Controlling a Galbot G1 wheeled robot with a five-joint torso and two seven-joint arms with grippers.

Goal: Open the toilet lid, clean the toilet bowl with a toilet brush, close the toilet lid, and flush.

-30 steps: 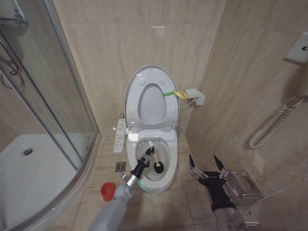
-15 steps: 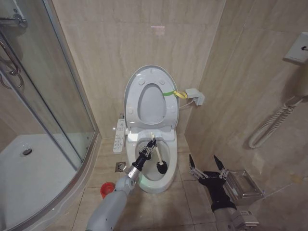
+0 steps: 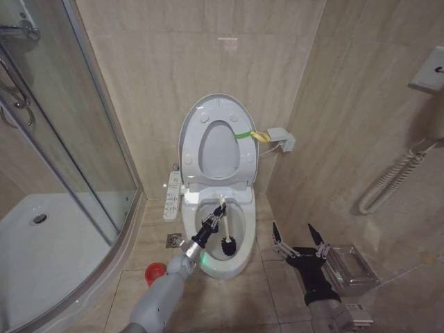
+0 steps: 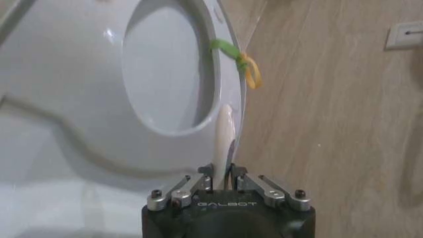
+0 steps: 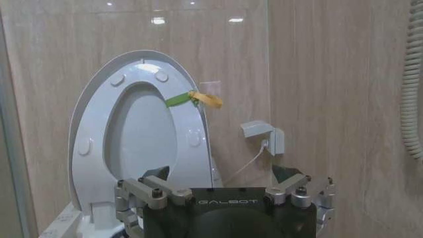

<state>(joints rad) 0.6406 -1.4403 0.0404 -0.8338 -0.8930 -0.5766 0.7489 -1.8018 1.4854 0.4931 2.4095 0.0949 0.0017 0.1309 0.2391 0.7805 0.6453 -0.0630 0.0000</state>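
— Two grippers, what's w/ each?
— Left gripper [image 3: 214, 223] is clamped narrow on the toilet brush [image 3: 224, 224] handle; its dark head is down inside the toilet bowl [image 3: 244, 255]. Right gripper [image 3: 299, 238] hangs beside the bowl, fingers spread wide, holding nothing.
— Lid?
— Toilet lid [image 3: 195, 119] stands upright vs. the wall, yellow-green strap [image 3: 251, 135] at its edge. Handle's lower part is hidden behind the left fingers in the wrist view.

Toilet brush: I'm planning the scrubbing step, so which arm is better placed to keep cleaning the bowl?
Left. The left claw is shut on the toilet brush, whose head is inside the toilet bowl. The right claw hangs open beside the bowl.
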